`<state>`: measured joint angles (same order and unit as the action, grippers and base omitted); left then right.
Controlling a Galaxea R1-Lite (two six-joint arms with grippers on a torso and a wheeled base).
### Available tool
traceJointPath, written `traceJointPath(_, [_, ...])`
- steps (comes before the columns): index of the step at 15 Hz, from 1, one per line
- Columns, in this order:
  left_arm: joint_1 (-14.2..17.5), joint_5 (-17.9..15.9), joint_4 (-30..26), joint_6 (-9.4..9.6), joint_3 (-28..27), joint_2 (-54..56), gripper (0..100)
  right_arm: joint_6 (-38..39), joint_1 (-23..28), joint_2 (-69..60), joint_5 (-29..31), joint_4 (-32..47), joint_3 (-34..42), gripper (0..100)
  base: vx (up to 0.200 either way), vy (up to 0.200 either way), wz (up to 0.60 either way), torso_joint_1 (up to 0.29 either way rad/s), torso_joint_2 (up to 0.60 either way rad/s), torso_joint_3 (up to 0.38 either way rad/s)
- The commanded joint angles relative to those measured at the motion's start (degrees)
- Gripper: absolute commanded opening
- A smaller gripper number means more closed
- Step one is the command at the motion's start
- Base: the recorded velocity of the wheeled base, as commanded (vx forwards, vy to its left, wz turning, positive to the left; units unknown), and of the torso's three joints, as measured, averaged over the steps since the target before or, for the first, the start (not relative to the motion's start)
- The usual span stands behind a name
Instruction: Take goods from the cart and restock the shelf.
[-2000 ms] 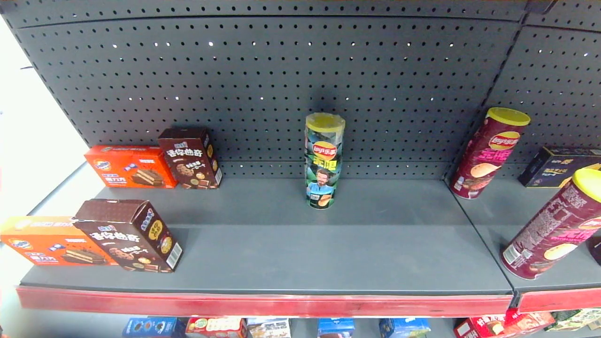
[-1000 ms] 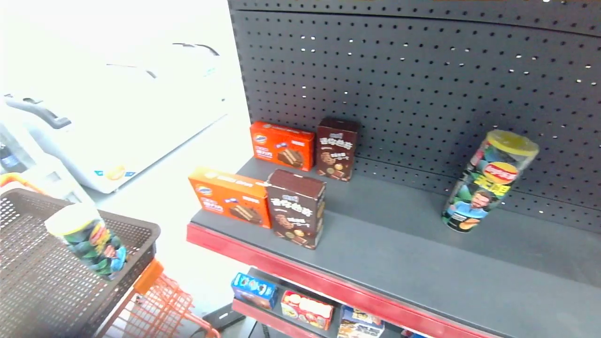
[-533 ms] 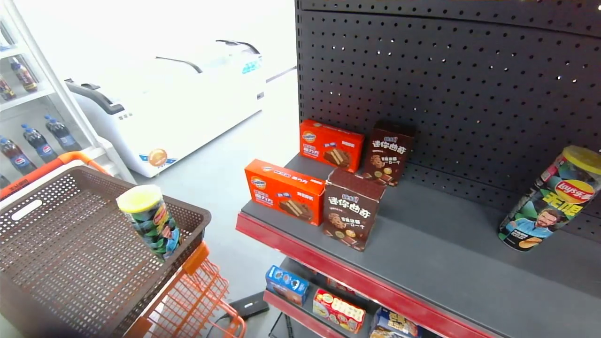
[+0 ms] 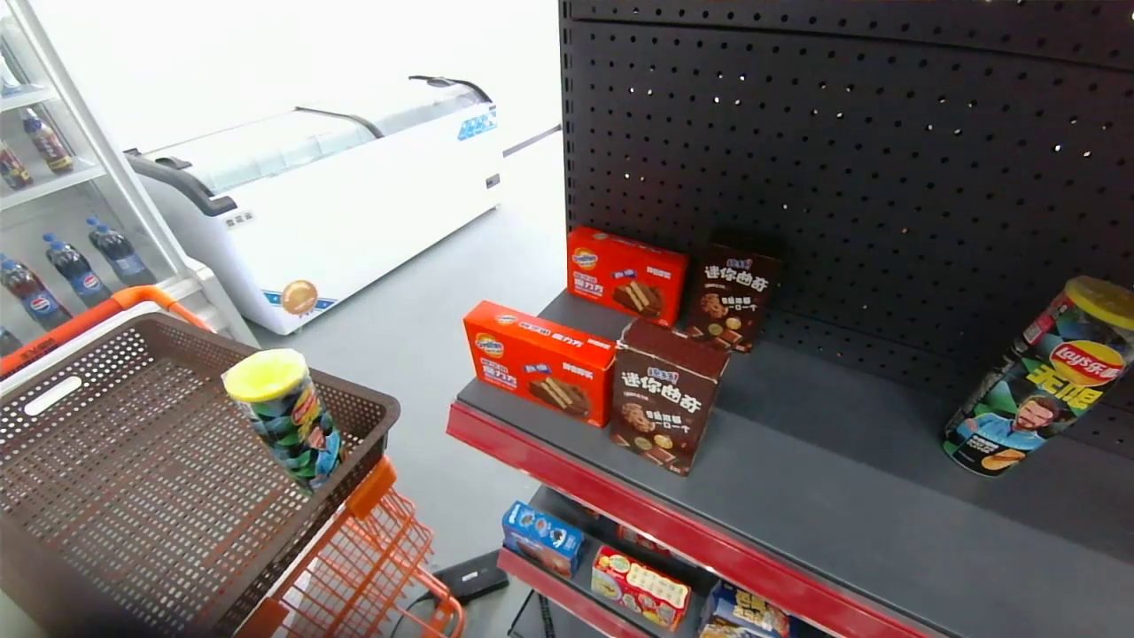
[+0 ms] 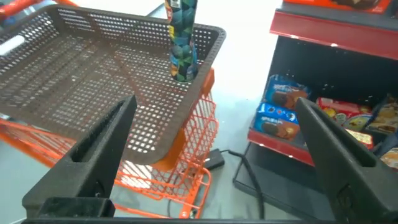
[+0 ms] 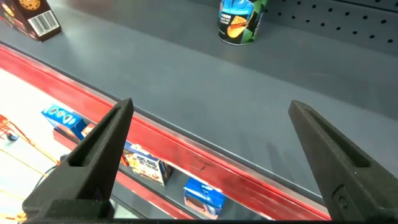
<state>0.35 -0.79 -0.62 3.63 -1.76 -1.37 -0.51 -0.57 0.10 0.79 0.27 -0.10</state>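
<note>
Both gape empty: left end effector (image 5: 214, 102) by the cart (image 5: 93, 93), right end effector (image 6: 211, 104) facing the shelf (image 6: 249, 81).

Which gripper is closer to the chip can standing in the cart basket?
Left. The left gripper hangs open beside the basket, facing the chip can. The right gripper is open over the shelf front edge, away from it.

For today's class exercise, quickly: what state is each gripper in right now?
Left gripper: open, holding nothing.
Right gripper: open, holding nothing.
</note>
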Motion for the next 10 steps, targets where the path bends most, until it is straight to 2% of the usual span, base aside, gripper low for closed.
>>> traceJointPath(1, [0.17,0.88,-0.52,3.93,-6.59,-9.97,100,-0.02,-0.04,0.08,0.0,0.0,0.01,100,0.0,0.0,0.0,0.0,0.0,0.0])
traceJointPath(2, [0.17,2.99,-0.7,1.2,-9.93,-19.55,100,-0.02,-0.04,0.08,0.0,0.0,0.01,100,0.0,0.0,0.0,0.0,0.0,0.0])
traceJointPath(3, [0.17,3.17,-0.17,-1.52,-12.31,-25.7,100,-0.02,-0.04,0.08,0.0,0.0,0.01,100,0.0,0.0,0.0,0.0,0.0,0.0])
traceJointPath(4, [0.17,3.17,-0.17,-1.52,-12.31,-25.7,100,-0.02,-0.04,0.08,0.0,0.0,0.01,100,0.0,0.0,0.0,0.0,0.0,0.0])
traceJointPath(5, [-0.27,3.52,0.8,-2.4,-16.7,-34.93,100,-0.02,-0.04,0.08,0.0,0.0,0.01,100,0.0,0.0,0.0,0.0,0.0,0.0])
traceJointPath(6, [0.44,3.6,4.05,-2.93,-19.43,-43.55,100,-0.02,-0.04,0.08,0.0,0.0,0.01,100,0.0,0.0,0.0,0.0,0.0,0.0])
traceJointPath(10, [1.32,3.6,14.07,-3.11,-19.78,-60.42,100,-0.02,-0.04,0.08,0.0,0.0,0.01,100,0.0,0.0,0.0,0.0,0.0,0.0])
